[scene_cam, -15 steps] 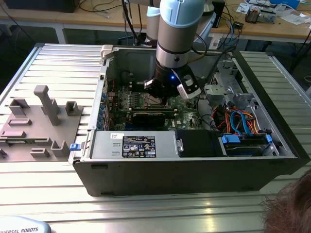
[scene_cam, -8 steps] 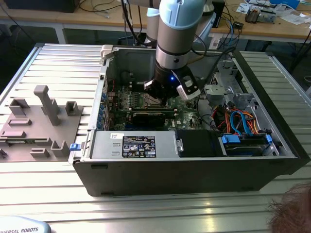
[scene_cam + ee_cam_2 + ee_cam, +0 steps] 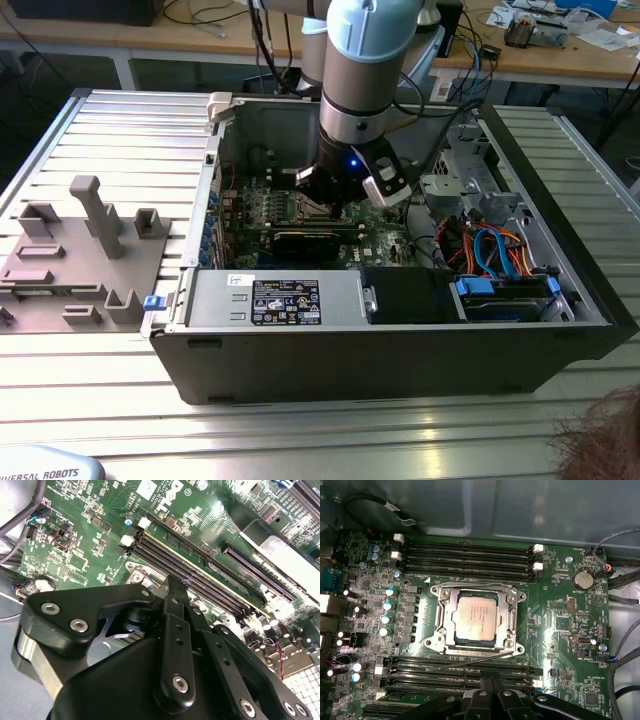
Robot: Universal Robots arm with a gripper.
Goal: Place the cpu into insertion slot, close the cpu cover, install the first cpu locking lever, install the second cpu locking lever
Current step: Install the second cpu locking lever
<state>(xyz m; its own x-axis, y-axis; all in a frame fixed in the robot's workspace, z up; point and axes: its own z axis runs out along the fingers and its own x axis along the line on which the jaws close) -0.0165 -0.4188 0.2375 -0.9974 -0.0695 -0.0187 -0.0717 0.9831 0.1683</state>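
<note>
The chip (image 3: 476,616) already sits in the socket (image 3: 441,611) at the middle of the green board (image 3: 560,610), between two banks of long black memory slots (image 3: 470,555). The metal cover frame (image 3: 510,611) looks folded down around it, the chip's shiny top showing through its window. One thin wire lever (image 3: 470,661) lies loose along the near edge of the socket, so my reading is that placing and covering are done and the work stands at the locking levers. The tool (image 3: 490,692) hovers just beside that edge, inside the open computer case (image 3: 400,360) on the ribbed tabletop (image 3: 120,130). Its black fingers (image 3: 175,625) appear drawn narrow together, holding nothing I can make out. Small white print dots the board, and a sticker (image 3: 285,302) sits on the near bay, too small to make out.
</note>
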